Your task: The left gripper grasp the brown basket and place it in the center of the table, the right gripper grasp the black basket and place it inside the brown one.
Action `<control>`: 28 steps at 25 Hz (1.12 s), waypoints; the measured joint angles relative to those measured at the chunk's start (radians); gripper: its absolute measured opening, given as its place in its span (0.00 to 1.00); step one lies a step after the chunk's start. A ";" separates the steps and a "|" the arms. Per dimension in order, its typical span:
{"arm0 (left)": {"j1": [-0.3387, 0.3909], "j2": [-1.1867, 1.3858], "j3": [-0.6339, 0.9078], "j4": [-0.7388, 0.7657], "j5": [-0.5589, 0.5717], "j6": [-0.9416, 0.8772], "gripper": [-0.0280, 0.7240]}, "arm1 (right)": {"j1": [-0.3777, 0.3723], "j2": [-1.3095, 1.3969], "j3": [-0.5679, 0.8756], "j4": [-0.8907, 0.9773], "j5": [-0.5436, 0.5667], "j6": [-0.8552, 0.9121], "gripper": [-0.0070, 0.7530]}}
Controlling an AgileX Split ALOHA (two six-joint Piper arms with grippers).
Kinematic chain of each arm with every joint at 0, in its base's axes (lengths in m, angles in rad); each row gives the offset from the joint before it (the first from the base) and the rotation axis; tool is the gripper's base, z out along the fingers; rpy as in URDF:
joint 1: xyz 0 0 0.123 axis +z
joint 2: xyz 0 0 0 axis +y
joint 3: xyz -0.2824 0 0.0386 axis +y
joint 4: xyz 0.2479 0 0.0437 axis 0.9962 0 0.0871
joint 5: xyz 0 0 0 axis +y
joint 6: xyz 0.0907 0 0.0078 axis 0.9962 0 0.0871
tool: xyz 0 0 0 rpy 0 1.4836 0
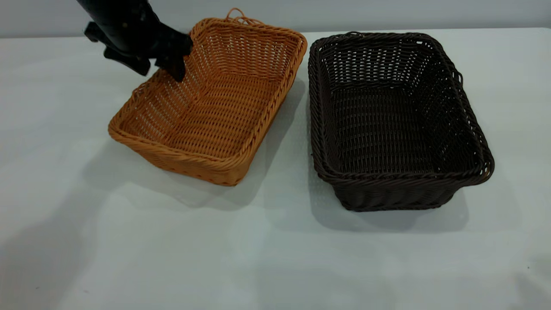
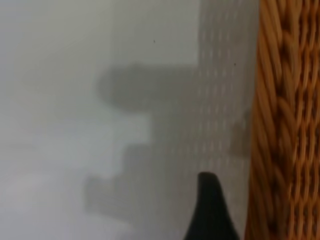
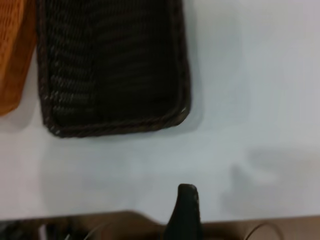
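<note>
1. Left tool (image 1: 174, 69) sits at the brown basket's (image 1: 224, 116) far-left rim, fingers straddling the braided edge: one finger tip shows inside the basket against the side wall, the other is outside
2. Left wrist view: one black finger (image 2: 210, 210) lies just outside the woven orange-tan wall (image 2: 285, 125), with worktop below it; tool is still closing onto the rim, though actual contact of the pads is hidden
3. Brown basket rests flat on the worktop (image 1: 275, 258); its shadow spreads under and left of it
4. It lies left of centre, turned at an angle, its far-right corner just beside the black basket (image 1: 396, 125); the two rims are close but apart
5. Black basket rests flat and upright on the worktop, right of centre, empty inside
6. Right tool (image 3: 184, 210) is out of the exterior view; in the right wrist view one dark finger shows over bare worktop near its edge, well apart from the black basket (image 3: 110, 70); cannot tell whether it is wide or narrow
7. A sliver of the brown basket (image 3: 12, 55) shows beside the black one in that same view
</note>
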 joint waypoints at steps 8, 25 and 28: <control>-0.001 0.058 -0.019 0.000 -0.041 0.007 0.32 | 0.000 0.239 0.000 0.252 0.017 -0.110 0.79; -0.002 -0.141 -0.083 0.006 -0.069 0.102 0.15 | 0.013 0.720 -0.011 0.665 -0.036 -0.023 0.79; -0.002 -0.169 -0.083 0.006 -0.079 0.105 0.15 | 0.076 0.801 -0.014 0.709 -0.095 -0.017 0.79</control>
